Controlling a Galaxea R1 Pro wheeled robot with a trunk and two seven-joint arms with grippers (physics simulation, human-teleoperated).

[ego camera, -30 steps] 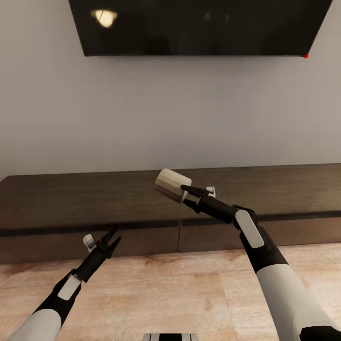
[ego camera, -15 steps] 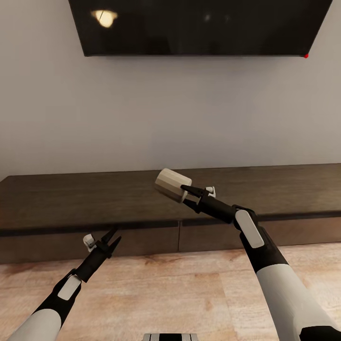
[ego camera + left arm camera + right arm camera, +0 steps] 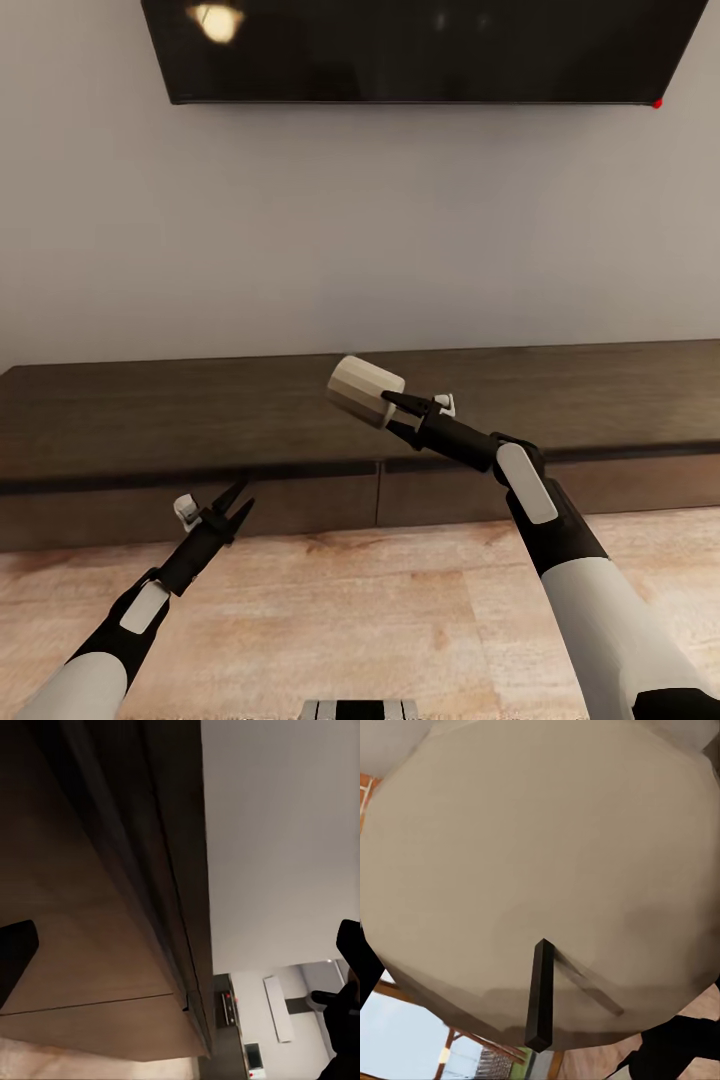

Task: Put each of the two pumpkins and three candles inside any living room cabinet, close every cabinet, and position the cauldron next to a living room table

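A stubby pale grey-brown candle (image 3: 365, 390) is held on its side in front of the cabinet top, with my right gripper (image 3: 386, 408) shut on it. In the right wrist view the candle's pale top (image 3: 540, 855) and its dark wick (image 3: 538, 994) sit very close to the camera. The cabinet (image 3: 150, 420) is a long low dark-brown unit under the TV, and its drawer fronts (image 3: 300, 505) are shut. My left gripper (image 3: 244, 494) is open and empty, just in front of the left drawer front. The left wrist view looks along the cabinet's front (image 3: 112, 870) between spread fingers (image 3: 15, 956).
A black wall-mounted TV (image 3: 420, 50) hangs above the cabinet on a plain grey wall. Light wooden floor (image 3: 350, 610) runs from the cabinet base towards me.
The whole head view has shifted slightly, with the TV and the cabinet a little higher in the picture: the camera moved. Both arms and the candle keep their pose.
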